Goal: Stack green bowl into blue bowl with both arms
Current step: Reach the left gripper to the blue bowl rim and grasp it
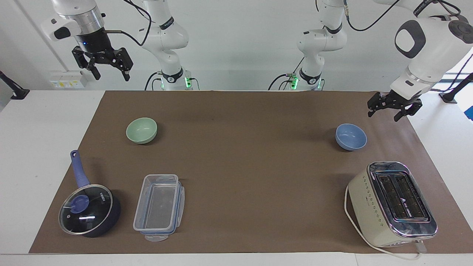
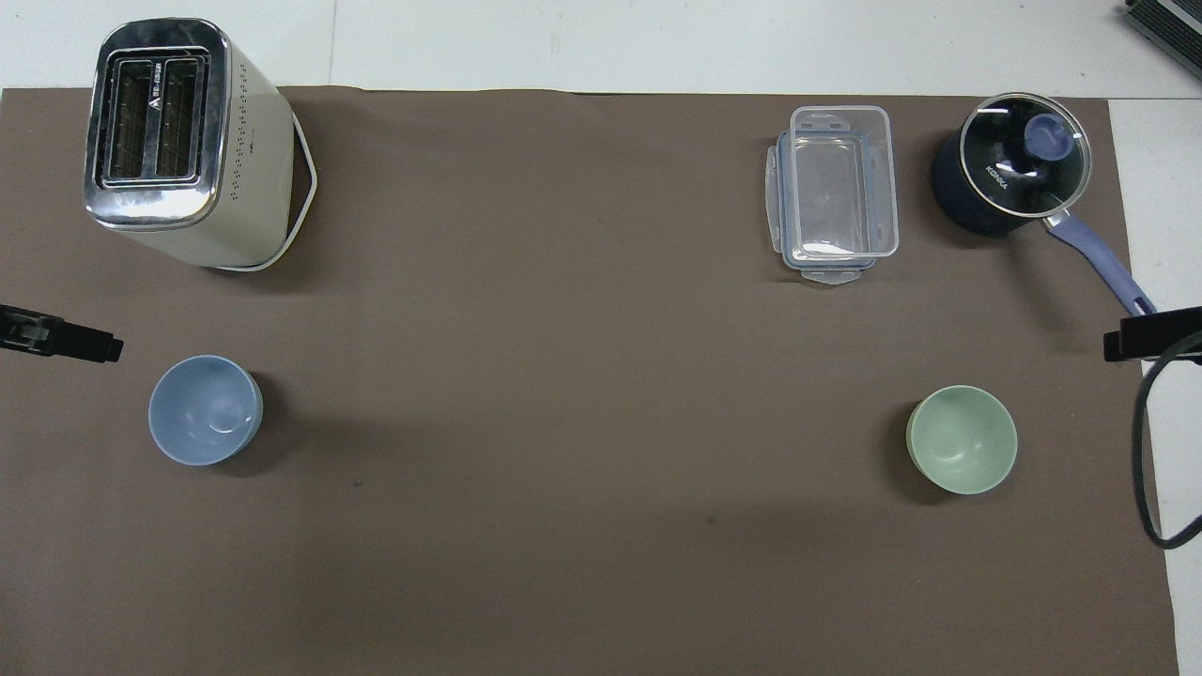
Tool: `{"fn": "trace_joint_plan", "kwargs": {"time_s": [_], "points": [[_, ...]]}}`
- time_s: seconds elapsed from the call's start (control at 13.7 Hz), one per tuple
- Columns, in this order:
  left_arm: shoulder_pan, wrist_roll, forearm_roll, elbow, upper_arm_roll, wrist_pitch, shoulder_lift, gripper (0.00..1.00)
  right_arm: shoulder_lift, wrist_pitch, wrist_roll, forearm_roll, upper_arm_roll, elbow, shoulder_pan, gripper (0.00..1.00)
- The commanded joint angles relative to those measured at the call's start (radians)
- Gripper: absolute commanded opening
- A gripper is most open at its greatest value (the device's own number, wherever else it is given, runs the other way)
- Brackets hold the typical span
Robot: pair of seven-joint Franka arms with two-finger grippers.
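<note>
While both bowls sit empty, green bowl (image 1: 141,130) and blue bowl (image 1: 350,136) well apart, left gripper (image 1: 394,109) and right gripper (image 1: 103,67) spread wide

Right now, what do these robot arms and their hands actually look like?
Both arms are glossy white, built of rounded jointed segments with black bands, and black cables loop off them. Each ends in a silver wrist ring and a black two-finger gripper: left gripper, right gripper. Green lights glow at the bases.

White wall (image 1: 240,40) w/ socket strip (image 1: 66,79), white table (image 1: 40,147) under brown mat (image 1: 244,170), bright window (image 1: 456,64) at edge.
</note>
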Motion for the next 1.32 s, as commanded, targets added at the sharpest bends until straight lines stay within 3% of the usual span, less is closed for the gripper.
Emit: {"fn": "trace_joint_plan", "kwargs": {"time_s": [0.0, 0.73, 0.95, 1.03, 1.17, 1.25], "points": [[0.051, 0.037, -0.015, -0.116, -0.009, 0.089, -0.042, 1.0, -0.011, 0.006, -0.022, 0.001, 0.005, -0.013, -0.008, 1.0], [0.121, 0.159, -0.128, -0.425, -0.009, 0.46, 0.009, 1.0, -0.011, 0.006, -0.022, 0.001, 0.005, -0.013, -0.008, 1.0], [0.117, 0.156, -0.194, -0.466, -0.009, 0.536, 0.016, 0.96, -0.011, 0.006, -0.022, 0.001, 0.004, -0.013, -0.008, 1.0], [0.119, 0.156, -0.206, -0.468, -0.009, 0.534, 0.015, 0.89, -0.011, 0.006, -0.022, 0.001, 0.005, -0.013, -0.008, 1.0], [0.122, 0.155, -0.222, -0.468, -0.009, 0.537, 0.018, 0.85, -0.011, 0.006, -0.022, 0.001, 0.005, -0.013, -0.008, 1.0], [0.119, 0.158, -0.249, -0.472, -0.009, 0.548, 0.044, 0.78, -0.011, 0.006, -0.022, 0.001, 0.005, -0.013, -0.008, 1.0]]}}
